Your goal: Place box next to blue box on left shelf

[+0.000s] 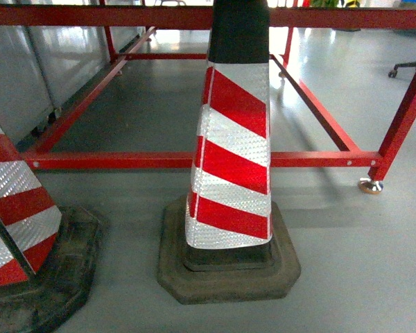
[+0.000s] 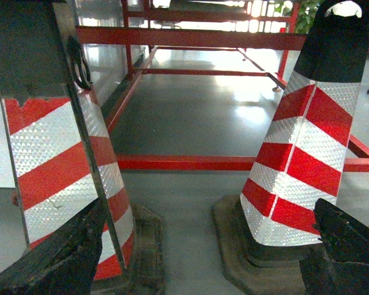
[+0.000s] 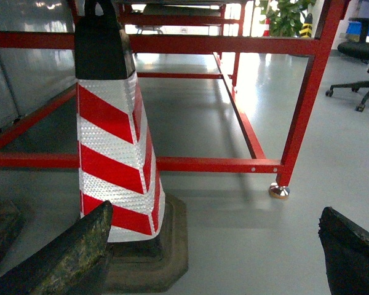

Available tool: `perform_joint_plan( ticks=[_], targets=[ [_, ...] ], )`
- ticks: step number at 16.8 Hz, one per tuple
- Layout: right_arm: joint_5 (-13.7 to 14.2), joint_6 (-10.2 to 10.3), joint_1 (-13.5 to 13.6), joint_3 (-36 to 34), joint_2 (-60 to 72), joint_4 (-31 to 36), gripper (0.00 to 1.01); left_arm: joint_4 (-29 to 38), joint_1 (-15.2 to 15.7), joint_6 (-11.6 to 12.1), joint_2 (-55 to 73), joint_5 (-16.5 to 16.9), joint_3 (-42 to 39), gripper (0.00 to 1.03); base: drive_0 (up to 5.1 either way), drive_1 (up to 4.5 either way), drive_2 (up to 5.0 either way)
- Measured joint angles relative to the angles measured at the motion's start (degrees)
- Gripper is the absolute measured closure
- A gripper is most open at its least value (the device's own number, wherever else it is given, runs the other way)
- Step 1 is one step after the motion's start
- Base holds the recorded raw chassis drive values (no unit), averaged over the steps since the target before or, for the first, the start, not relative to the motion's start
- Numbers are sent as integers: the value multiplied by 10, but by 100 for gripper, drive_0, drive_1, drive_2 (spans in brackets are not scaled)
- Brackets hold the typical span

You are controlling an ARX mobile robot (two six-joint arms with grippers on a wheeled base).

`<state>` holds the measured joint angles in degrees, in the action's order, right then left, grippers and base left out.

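Left gripper [image 2: 197,258] low over grey floor [image 2: 190,209], dark fingers [image 2: 61,258] spread wide apart, nothing between them. Ahead and to its left, close, a red-and-white striped cone [image 2: 61,166] on a black rubber base; ahead and to its right, a second striped cone [image 2: 307,160], its base just beside the right finger. Right gripper [image 3: 215,258] likewise spread wide and holding nothing, with that second cone just ahead of its left finger. Beyond both claws, a red tubular frame [image 3: 203,165] crossing low over the floor, one leg ending in a metal foot [image 3: 278,191] ahead and right of the right claw. Farther right, an office chair [image 3: 363,67]. Blue crate and roller shelf nowhere in any view.
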<state>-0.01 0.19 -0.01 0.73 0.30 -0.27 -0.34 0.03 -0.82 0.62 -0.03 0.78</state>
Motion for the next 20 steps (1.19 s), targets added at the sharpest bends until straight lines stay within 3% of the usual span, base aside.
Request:
perform_joint_plan(
  ticks=[20],
  targets=[
    [0,0,0,0,0,-1,3,0,0,3,0,0,0,5,0,0,0]
  ],
)
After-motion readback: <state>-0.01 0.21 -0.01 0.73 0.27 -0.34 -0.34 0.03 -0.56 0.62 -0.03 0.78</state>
